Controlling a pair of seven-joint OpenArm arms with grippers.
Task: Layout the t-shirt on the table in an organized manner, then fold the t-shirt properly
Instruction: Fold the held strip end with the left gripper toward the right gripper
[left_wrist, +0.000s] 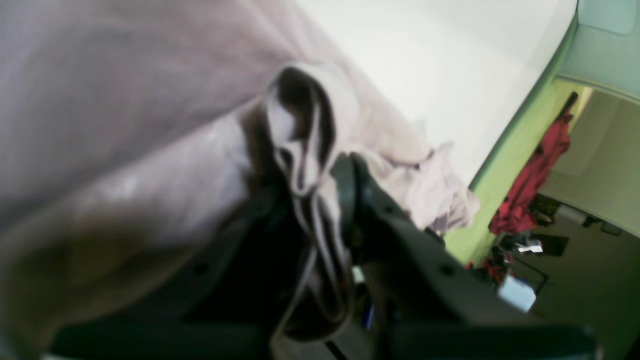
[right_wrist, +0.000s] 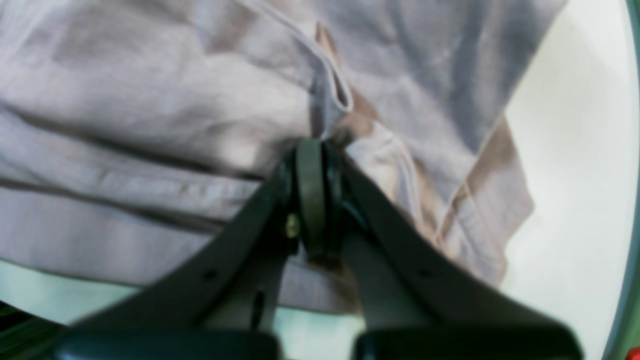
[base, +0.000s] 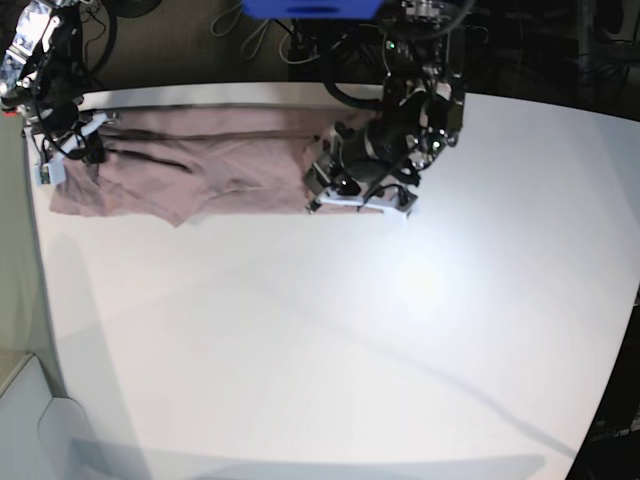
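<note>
With both my left claw and right claw closed tight on the dusty mauve soft cloth t-shirt, near the far edge of the large white smooth table, I should pull evenly and keep the cloth taut.

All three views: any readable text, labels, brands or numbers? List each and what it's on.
None readable.
t-shirt: plain cloth, no print or label showing.
table: bare white top, no markings.
Background clutter in the left wrist view: too blurred to show any lettering.
</note>
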